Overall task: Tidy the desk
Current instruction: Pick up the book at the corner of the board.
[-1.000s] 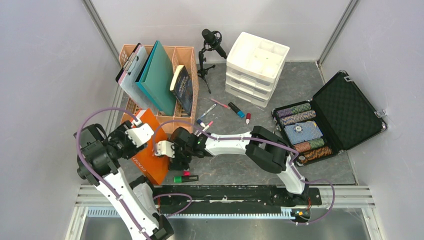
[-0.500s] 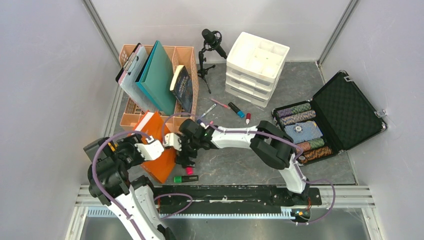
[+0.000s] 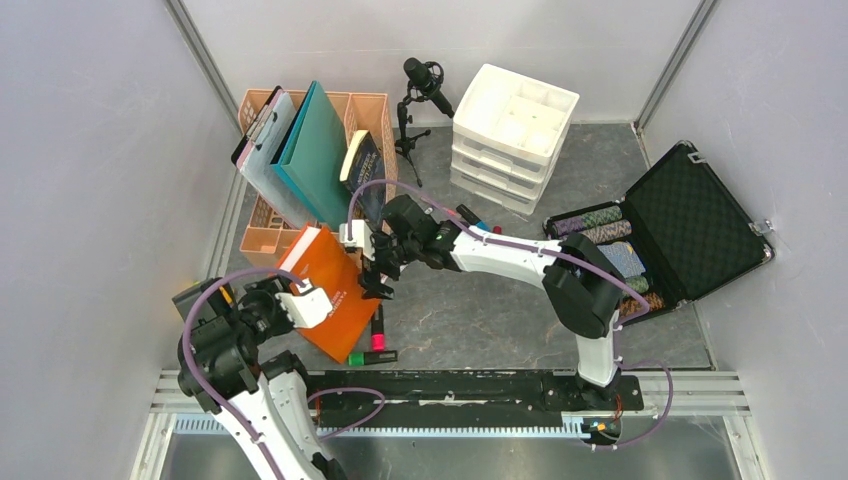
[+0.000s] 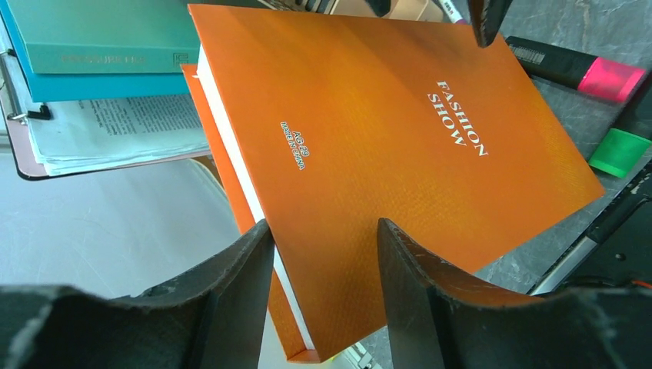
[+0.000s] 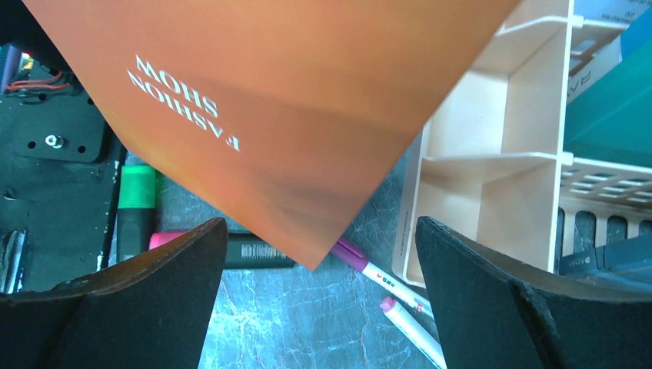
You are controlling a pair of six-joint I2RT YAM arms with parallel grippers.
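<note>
The dark grey stone-patterned desk [image 3: 480, 320] spreads between pale grey walls [image 3: 90, 150], its open black foam-lined case [image 3: 700, 215] and white plastic drawer unit [image 3: 513, 135] seen only from overhead. A tilted orange hardcover book [image 3: 340, 285] reads "FASHION SHOW" only at the wrists. The right gripper [image 5: 319, 223] gapes wide about its corner; the left gripper [image 4: 323, 225] holds its fingers apart before the cover, grip impossible to tell.

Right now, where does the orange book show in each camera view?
Top external: orange book, tilted, lower left of centre.
Left wrist: orange book fills the middle, title at upper right.
Right wrist: orange book fills the top, one corner pointing down.
Shared landmark: the green highlighter beside the book.
</note>
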